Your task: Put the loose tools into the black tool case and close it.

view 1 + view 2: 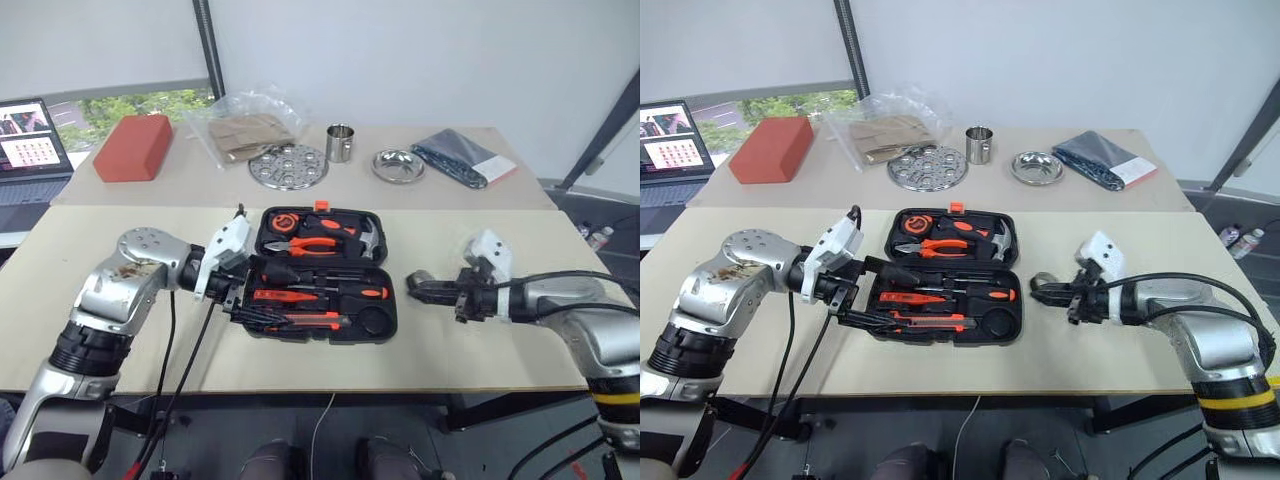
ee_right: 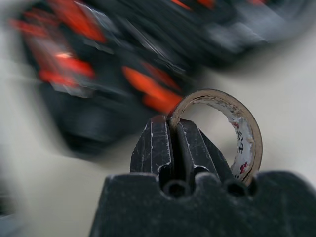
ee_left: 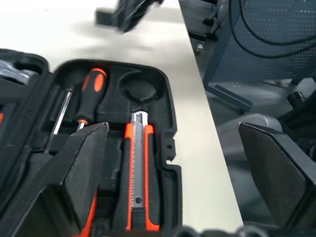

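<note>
the right gripper (image 2: pixel 173 129) pinches only the thin wall of the tape roll (image 2: pixel 232 128), beside the open black tool case (image 1: pixel 385 322); such a hold may let it slip or twist short of the round recess (image 3: pixel 139 91); the left gripper (image 3: pixel 173 163) gapes empty over the case's near edge.

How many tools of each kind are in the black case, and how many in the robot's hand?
Screwdrivers: 2
Utility knife: 1
Pliers: 1
Hammer: 1
Tape measure: 1
Tester pen: 1
Tape roll, pinched in the right gripper: 1
Total: 8
</note>
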You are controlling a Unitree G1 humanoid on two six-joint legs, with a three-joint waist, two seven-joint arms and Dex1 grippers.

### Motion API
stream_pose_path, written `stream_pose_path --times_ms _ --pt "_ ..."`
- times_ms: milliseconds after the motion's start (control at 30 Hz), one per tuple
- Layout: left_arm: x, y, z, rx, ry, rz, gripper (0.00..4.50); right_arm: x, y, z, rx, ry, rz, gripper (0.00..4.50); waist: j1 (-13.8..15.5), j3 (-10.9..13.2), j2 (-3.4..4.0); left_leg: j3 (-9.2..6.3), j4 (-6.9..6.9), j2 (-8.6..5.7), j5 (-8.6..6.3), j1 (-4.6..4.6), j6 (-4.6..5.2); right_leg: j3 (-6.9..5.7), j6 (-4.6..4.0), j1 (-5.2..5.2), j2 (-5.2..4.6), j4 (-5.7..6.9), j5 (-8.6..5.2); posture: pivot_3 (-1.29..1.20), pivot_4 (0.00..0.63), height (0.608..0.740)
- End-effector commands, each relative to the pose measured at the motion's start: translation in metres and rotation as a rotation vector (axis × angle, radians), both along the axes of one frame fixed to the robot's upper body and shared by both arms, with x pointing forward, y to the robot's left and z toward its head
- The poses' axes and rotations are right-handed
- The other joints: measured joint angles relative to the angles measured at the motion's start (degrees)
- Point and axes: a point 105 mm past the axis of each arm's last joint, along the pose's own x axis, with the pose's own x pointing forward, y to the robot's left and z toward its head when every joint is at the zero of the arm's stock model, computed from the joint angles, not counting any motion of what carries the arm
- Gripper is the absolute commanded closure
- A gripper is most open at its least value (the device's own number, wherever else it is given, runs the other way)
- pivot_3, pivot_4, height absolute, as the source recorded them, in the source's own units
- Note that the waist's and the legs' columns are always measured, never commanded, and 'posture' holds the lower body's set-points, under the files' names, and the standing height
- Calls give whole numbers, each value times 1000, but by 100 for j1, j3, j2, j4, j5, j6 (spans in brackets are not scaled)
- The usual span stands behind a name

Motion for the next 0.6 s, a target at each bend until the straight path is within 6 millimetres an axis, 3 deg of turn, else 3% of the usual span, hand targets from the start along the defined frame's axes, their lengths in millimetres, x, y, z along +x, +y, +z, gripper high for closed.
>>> stream_pose_path --times_ms 33,200,233,300,400,533,600 --pt "-5 0 4 14 -44 -23 0 -4 17 -11 -59 -22 0 4463 13 0 0 -1 0 -1 0 0 0 -1 0 0 -2 -1 0 0 150 734" --pt "-3 1 3 14 -48 -18 0 5 13 -45 -203 -20 -49 4463 91 0 0 2 2 -13 -1 -6 -1 -6 0 -4 -20 -1 1 0 150 734" --pt "-2 1 3 14 -49 -16 0 7 12 -50 -219 -22 -57 3686 94 0 0 2 2 -14 -1 -7 0 -8 0 -4 -20 -2 0 0 150 734" --pt "-1 2 3 13 -49 -9 0 10 13 -50 -204 -23 -75 3179 78 0 0 3 2 -14 0 -7 1 -9 1 -4 -18 -2 0 0 150 734" --pt "0 5 1 14 -45 11 0 5 14 -45 -207 -46 -47 2124 65 0 -1 4 1 -8 0 -6 1 -7 0 -3 0 0 0 0 150 734" --pt "11 25 -2 10 -31 132 0 -1 5 -13 -93 -24 -61 2124 68 0 0 3 0 -6 1 -6 1 -8 -1 -4 5 -1 -2 0 150 734" --pt "20 40 -4 10 -22 225 0 8 -9 -3 -64 -26 -129 2124 70 1 -1 3 1 -6 1 -6 1 -8 -1 -4 5 -2 -2 0 150 734"
